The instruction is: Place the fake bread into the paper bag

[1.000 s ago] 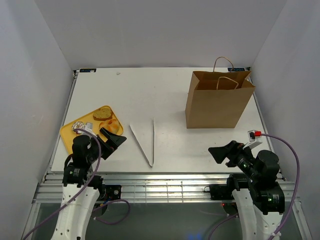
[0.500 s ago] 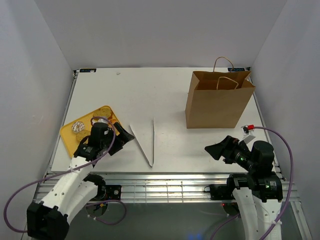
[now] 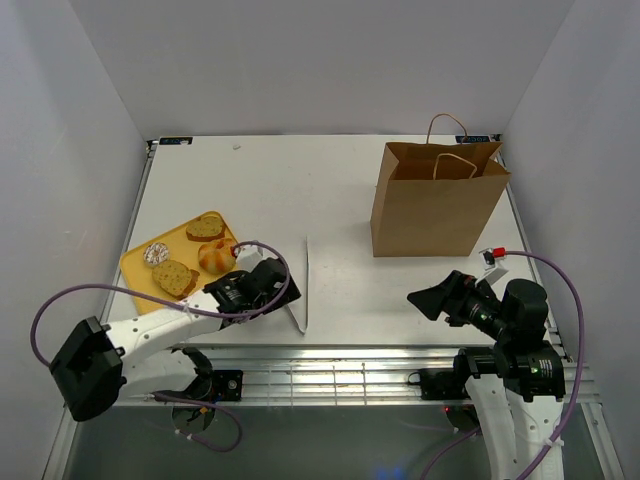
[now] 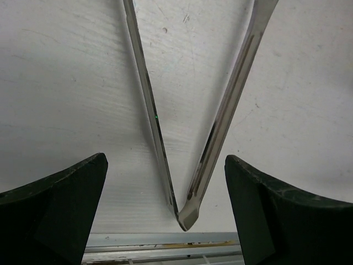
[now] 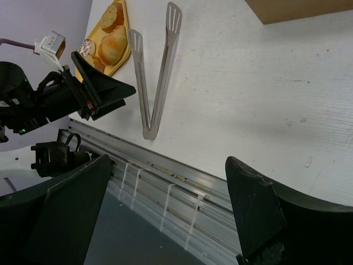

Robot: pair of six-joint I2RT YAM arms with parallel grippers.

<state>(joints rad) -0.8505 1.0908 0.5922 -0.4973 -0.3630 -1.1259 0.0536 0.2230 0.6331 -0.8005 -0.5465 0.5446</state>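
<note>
Landmark: the tongs (image 3: 304, 282) lie flat on the tabletop (image 3: 300, 185), with the hinge end toward the arm bases and the tips pointing away.
Left claw (image 4: 165, 165): released and empty. It hangs low over the tongs' hinge end, one finger on either side of it.
Right claw (image 3: 430, 302): released and holding nothing, well to the right of the tongs.
Fake bread (image 3: 215, 257): two slices and a round bun sit on the yellow tray (image 3: 130, 265) just left of the tongs, none of them taken up.
Paper bag (image 3: 435, 205): it stands upright with its handles up, beyond the tongs and to their right, well apart.
Handling: expect light, stiff pieces with a smooth skin that may slip. Take the bun across its widest part and each slice by its crust edges.
Caution: the bag looks light, so a nudge to its rim could tip it.
</note>
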